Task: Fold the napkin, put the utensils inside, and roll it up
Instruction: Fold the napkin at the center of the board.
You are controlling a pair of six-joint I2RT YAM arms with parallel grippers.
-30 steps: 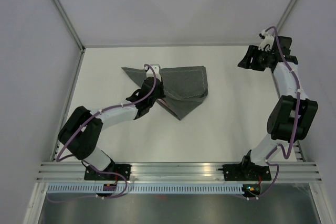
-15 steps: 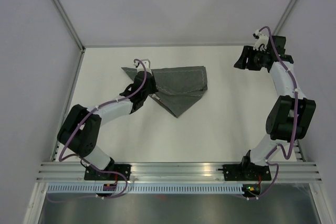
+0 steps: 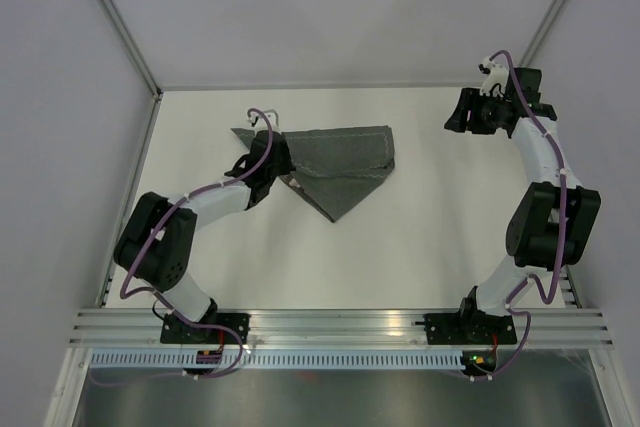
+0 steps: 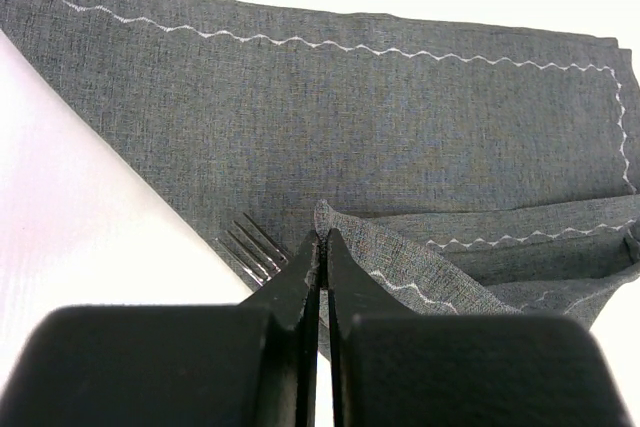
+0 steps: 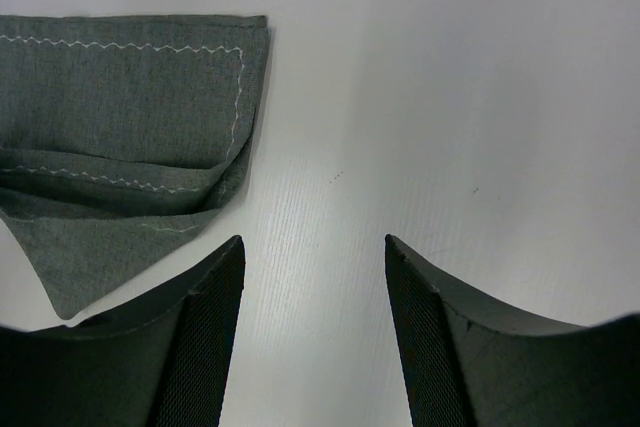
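The dark grey napkin [image 3: 345,162] lies folded on the white table, a point hanging toward the near side. In the left wrist view the napkin [image 4: 400,127] fills the frame, its zigzag stitching along the hem. My left gripper [image 3: 272,147] sits at the napkin's left end. Seen from its wrist, the left gripper [image 4: 322,237] is shut on a raised corner of a cloth flap. The silvery fork tines [image 4: 250,247] poke out on the cloth just left of the jaws. My right gripper [image 3: 462,117] hovers open at the far right, and the right gripper [image 5: 313,247] holds nothing, the napkin [image 5: 120,117] lying to its left.
The white table [image 3: 430,217] is enclosed by pale walls with a metal post [image 3: 120,22] at the back left. An aluminium rail [image 3: 340,322] carrying both arm bases runs along the near edge.
My left gripper has moved left and away across the napkin, drawing the flap with it, and the cloth's lower point has shifted slightly left. The right gripper has barely moved.
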